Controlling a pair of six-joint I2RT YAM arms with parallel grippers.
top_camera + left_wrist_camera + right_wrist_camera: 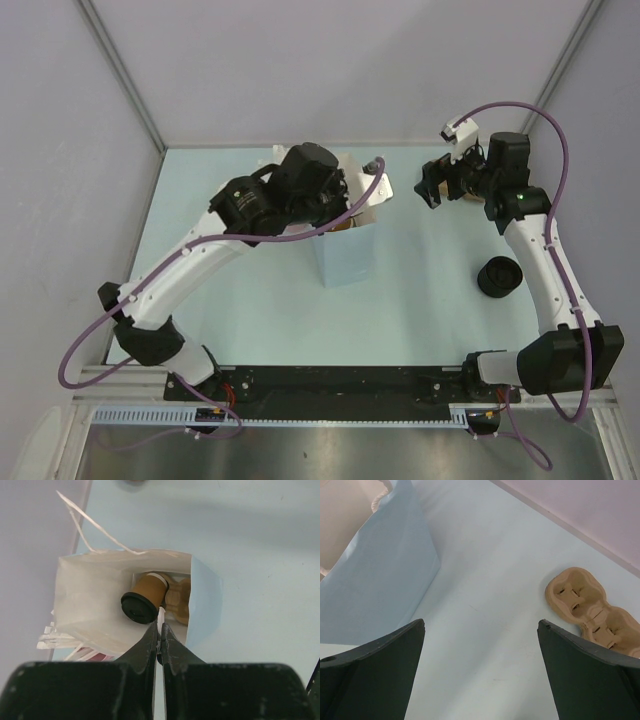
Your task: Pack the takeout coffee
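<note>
The takeout coffee (pixel 145 597), a brown paper cup with a black lid, lies on its side inside the open paper bag (pixel 90 600), next to a tan pulp carrier (pixel 180 600). The bag (pixel 345 255) stands upright mid-table. My left gripper (pixel 160 627) is over the bag's mouth, shut on a thin white strip. My right gripper (pixel 432 190) hangs over the table to the right of the bag (pixel 375 570). It (pixel 481 622) is open, with only bare table between its fingers.
A second tan pulp cup carrier (pixel 592 605) lies flat on the table by the back right wall. A round black object (pixel 499 276) sits to the right, beside the right arm. White straws and a pink cup (pixel 75 647) show just beyond the bag's left side.
</note>
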